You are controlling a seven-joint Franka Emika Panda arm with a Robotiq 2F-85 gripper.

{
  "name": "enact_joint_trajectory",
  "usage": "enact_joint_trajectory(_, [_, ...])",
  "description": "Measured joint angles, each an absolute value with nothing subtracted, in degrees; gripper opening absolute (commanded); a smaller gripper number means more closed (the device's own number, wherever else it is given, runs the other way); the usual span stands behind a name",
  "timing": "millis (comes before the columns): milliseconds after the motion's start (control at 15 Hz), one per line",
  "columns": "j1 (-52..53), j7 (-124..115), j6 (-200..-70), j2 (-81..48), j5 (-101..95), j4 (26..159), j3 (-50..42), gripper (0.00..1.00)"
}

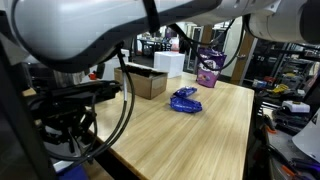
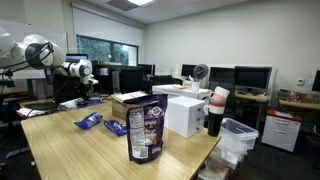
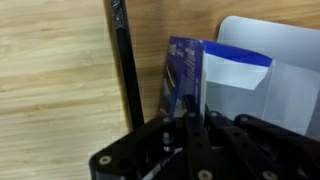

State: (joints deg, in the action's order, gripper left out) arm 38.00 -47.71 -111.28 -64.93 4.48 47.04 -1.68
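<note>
In the wrist view the tabletop's dark edge is running downward; right of it the blue packet (image 3: 183,72) is lying beside a sheet (image 3: 275,85). The fingers (image 3: 190,128) are over the packet, pressed together, gripping its thin edge. In an exterior view the packet (image 2: 88,120) is lying toward the tabletop's left corner, a bag (image 2: 147,130) standing by its near edge.

I work in an office-like computer lab. Dark flat monitors (image 2: 252,76) line the desks at the right of the frame, a round grey desk fan (image 2: 200,72) stands beside them, and my long pale wooden table (image 2: 70,150) fills the lower left.
</note>
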Motion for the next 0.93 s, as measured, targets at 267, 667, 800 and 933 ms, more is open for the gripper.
enact_joint_trajectory(267, [37.86,-48.93,-111.94,-65.21,4.48,47.7,-1.85,0.33])
enact_joint_trajectory(667, [37.65,-48.96,-111.95,-65.39,4.48,49.37,-1.93,0.66])
enact_joint_trajectory(800, [37.45,-48.96,-111.95,-65.4,4.48,49.92,-2.03,0.81])
enact_joint_trajectory(933, [37.39,-48.96,-112.18,-65.37,4.6,49.88,-1.97,0.93])
